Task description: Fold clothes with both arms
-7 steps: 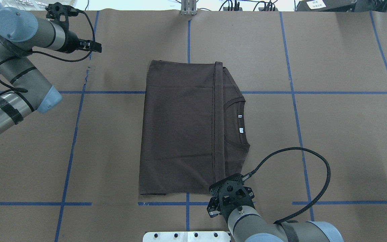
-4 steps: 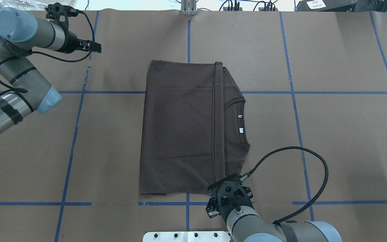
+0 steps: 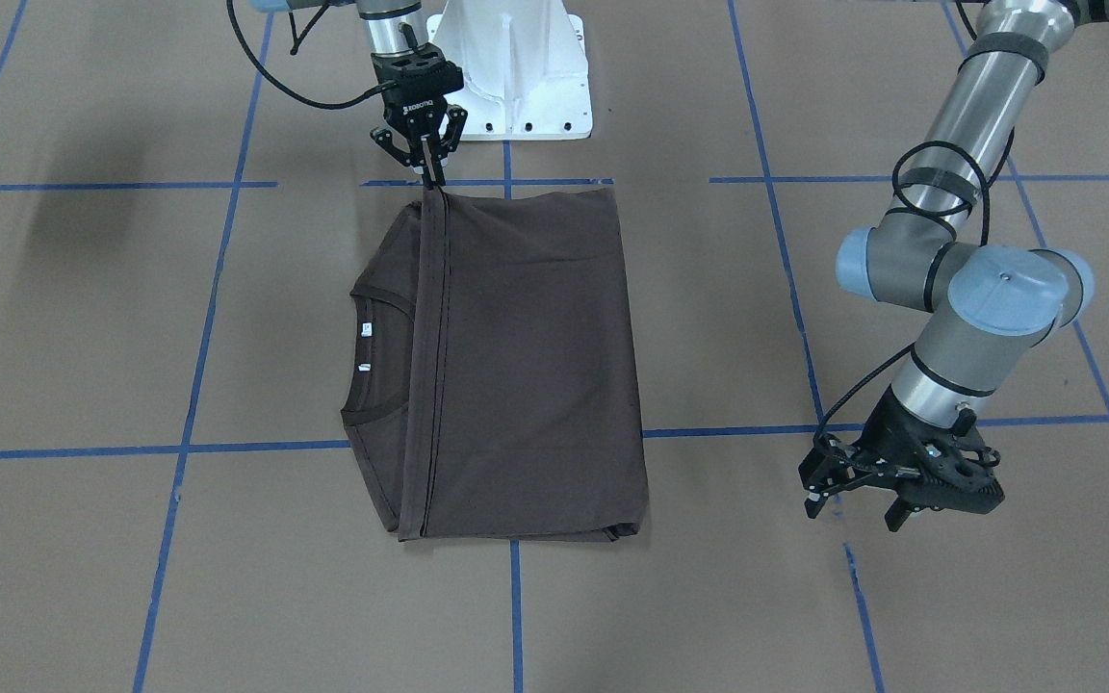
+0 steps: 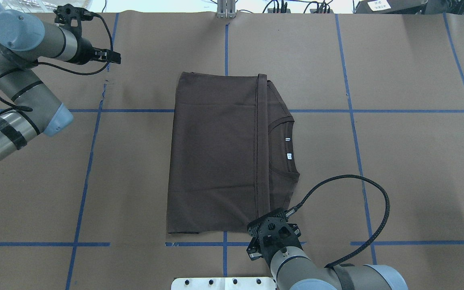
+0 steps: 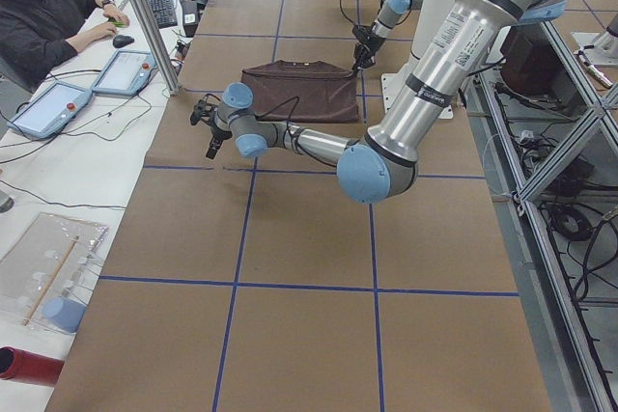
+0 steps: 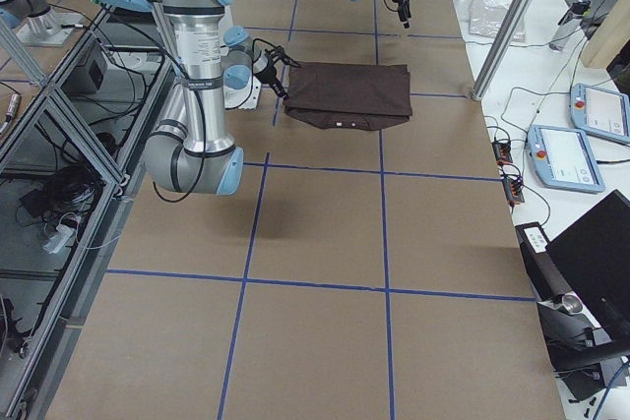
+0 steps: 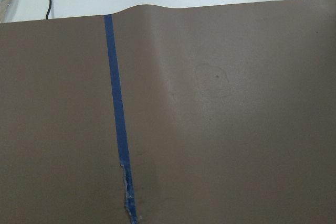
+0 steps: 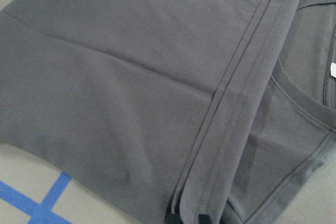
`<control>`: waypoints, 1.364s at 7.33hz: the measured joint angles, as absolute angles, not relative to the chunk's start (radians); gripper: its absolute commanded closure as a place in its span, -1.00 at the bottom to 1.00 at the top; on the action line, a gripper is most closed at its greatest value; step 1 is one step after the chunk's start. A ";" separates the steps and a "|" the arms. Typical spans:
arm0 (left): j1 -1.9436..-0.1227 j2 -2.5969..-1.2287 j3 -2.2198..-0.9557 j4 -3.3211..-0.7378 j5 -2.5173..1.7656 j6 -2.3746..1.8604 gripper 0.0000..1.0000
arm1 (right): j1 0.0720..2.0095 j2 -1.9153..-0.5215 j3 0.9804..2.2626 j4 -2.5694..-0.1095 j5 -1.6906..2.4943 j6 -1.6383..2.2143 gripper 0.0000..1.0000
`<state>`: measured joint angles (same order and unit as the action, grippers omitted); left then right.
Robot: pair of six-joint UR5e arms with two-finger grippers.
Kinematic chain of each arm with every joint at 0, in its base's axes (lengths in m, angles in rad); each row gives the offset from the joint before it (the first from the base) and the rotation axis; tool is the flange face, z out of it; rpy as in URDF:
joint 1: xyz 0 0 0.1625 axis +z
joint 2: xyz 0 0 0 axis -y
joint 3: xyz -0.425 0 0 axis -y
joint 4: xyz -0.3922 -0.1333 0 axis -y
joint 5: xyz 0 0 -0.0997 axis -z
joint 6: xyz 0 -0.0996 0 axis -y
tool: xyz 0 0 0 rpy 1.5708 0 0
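My R end effector (image 3: 430, 171) clenched on T-shirt (image 3: 526, 366) hem corner; L end effector (image 3: 851, 510) spread wide above counter (image 3: 757, 577), well apart.

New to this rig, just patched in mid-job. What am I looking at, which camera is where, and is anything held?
Two jointed robot arms work at a table covered in brown paper with blue tape lines. One camera looks down from behind the robot, one faces it across the table, two look along the table from its ends, one sits on each wrist. A dark brown T-shirt lies folded flat in the middle, collar showing. The right gripper is shut on its hem corner nearest the robot. The left gripper hangs open over bare paper, holding nothing.
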<state>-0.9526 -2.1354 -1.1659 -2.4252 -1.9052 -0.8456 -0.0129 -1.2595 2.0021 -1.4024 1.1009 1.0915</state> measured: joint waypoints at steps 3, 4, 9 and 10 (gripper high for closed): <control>-0.953 -2.135 -1.167 -2.425 -1.905 -0.847 -1.00 | -0.009 -1.258 2.002 -1.403 1.099 1.115 1.00; -0.952 -2.135 -1.167 -2.425 -1.905 -0.849 -1.00 | -0.006 -1.258 2.005 -1.403 1.098 1.154 1.00; -0.951 -2.134 -1.167 -2.427 -1.905 -0.851 -1.00 | -0.018 -1.359 2.016 -1.404 1.080 1.476 1.00; -0.951 -2.134 -1.167 -2.427 -1.905 -0.850 -1.00 | -0.028 -1.365 2.017 -1.404 1.073 1.508 1.00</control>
<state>-0.9511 -2.1339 -1.1673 -2.4268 -1.9052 -0.8504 -0.0285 -1.3645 2.0165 -1.4036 1.0726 1.5081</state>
